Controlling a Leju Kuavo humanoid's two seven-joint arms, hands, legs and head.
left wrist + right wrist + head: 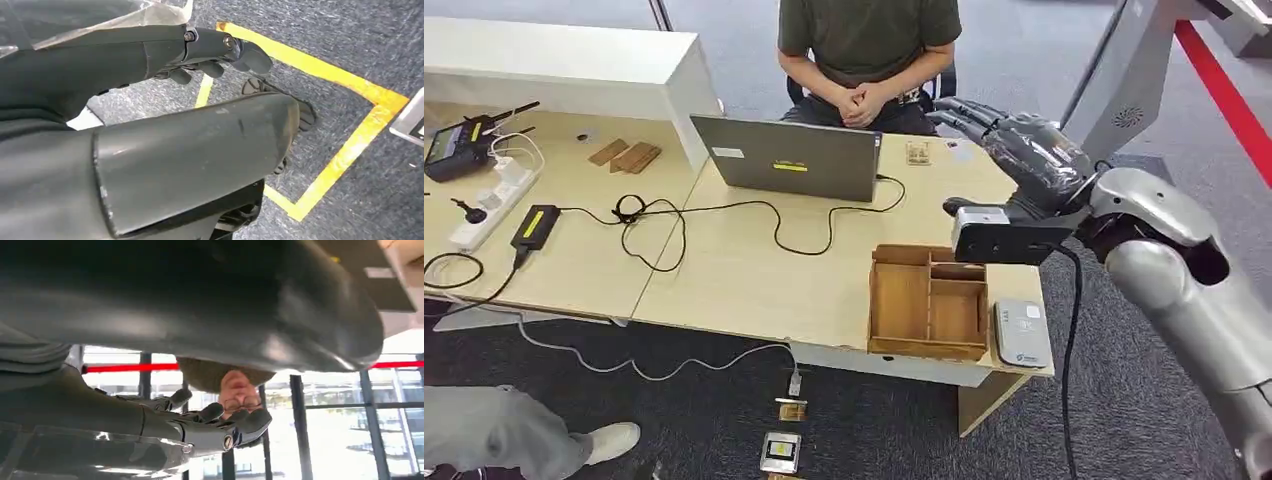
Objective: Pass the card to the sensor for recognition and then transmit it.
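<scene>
Head view: the right hand (1014,150) is raised above the far right part of the pale wooden desk (754,280), its dark fingers (964,118) stretched forward and slightly apart toward a seated person (869,50) whose own hands are clasped. No card can be made out in the hand from here; whether something thin lies against the palm cannot be told, since the hand is seen from its back. Metal floor socket boxes are set in the dark carpet below the desk's front edge, a small brown one (792,409) and a pale one with a dark face (781,452), well apart from the raised hand. The sensor (1022,333) is a flat grey rounded slab at the desk's near right corner, just beside a wooden organiser tray (929,300) with several open compartments. Behind them stands an open grey laptop (789,157) with a black cable looping across the smooth wood. In the right wrist view the fingers (220,420) are lightly curled and apart with nothing visible between them, clear plastic wrap crinkling around the wrist. In the left wrist view the left hand (200,55) hangs over grey carpet marked with yellow tape (350,145), fingers loosely curled, holding nothing.
</scene>
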